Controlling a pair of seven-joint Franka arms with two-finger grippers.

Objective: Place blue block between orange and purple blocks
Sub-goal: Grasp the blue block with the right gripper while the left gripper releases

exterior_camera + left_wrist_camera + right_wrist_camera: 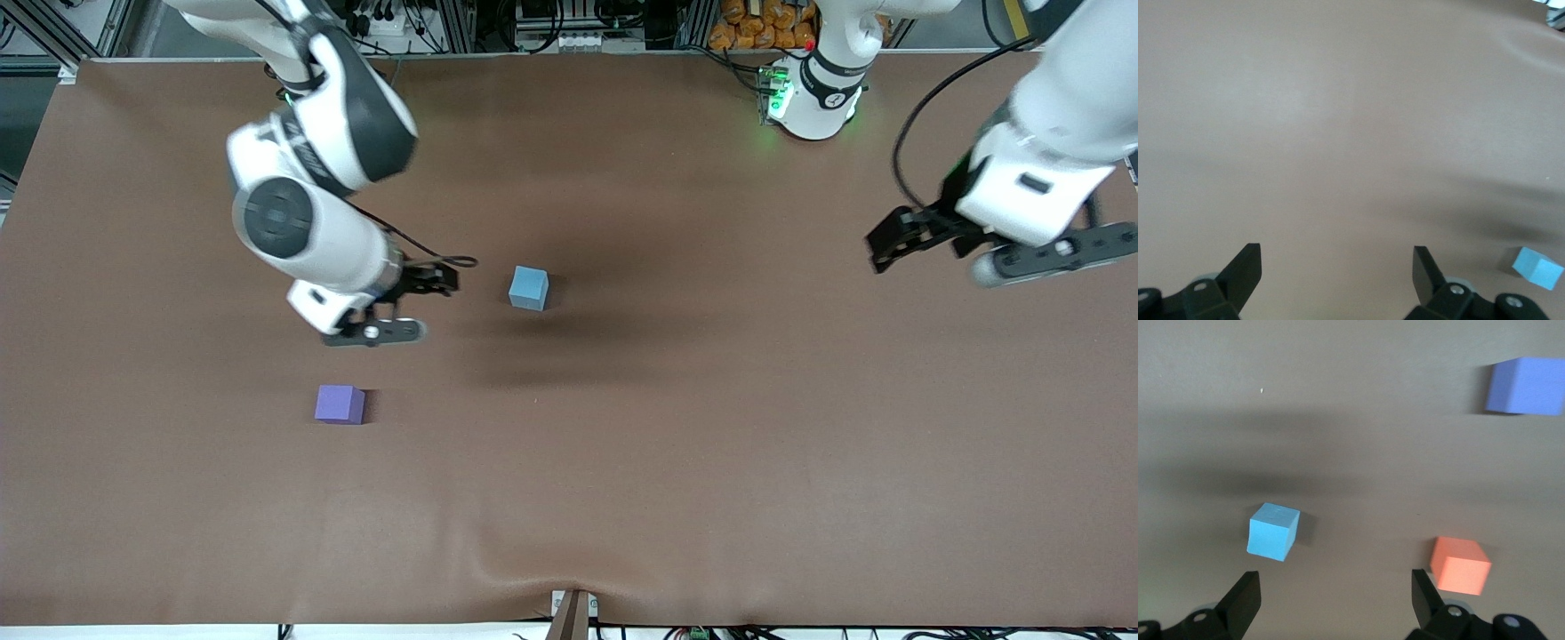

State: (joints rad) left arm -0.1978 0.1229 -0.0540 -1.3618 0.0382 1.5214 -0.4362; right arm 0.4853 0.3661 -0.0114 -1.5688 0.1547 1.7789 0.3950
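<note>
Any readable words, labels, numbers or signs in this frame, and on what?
None readable.
Blue block, purple block, orange block: plain faces.
Left arm's base: a small dark mark, too small to read.

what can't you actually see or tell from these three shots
- Orange block: hidden in the front view, likely under the right arm; it shows only in the right wrist view.
- Purple block: cut off by the frame edge in the right wrist view and missing from the left wrist view.
- Blue block: barely in the left wrist view, small in a corner.
- Right gripper and left gripper: both open; their fingertips are hard to make out in the front view.
</note>
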